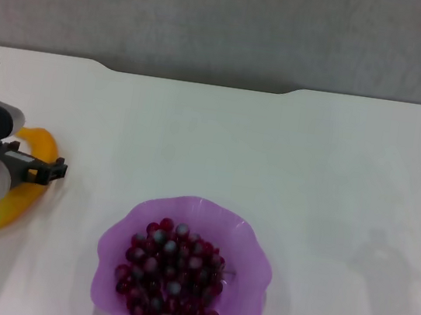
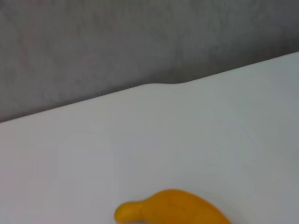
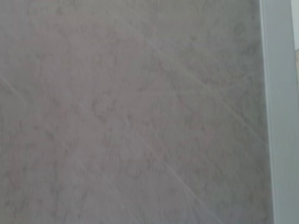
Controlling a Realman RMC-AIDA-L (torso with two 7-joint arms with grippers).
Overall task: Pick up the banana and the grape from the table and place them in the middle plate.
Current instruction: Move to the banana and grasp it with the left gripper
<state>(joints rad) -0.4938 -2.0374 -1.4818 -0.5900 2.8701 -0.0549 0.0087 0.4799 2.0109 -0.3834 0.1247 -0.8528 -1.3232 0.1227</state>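
Grape (image 1: pixel 173 282) bunch sits in the middle plate (image 1: pixel 253 246) at 6 o'clock, so half's done. Banana (image 1: pixel 23 182) lies on the table (image 1: pixel 273 158) at 9 o'clock, left gripper (image 1: pixel 50 170) over its middle, presumably lining up a grab; can't tell its finger state. Right gripper's out of sight.

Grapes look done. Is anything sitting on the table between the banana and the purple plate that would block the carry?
Nothing visible. The banana lies on the table at the robot's left, with the left gripper over it. Only bare tabletop separates it from the middle plate, where the grape bunch already fills the centre.
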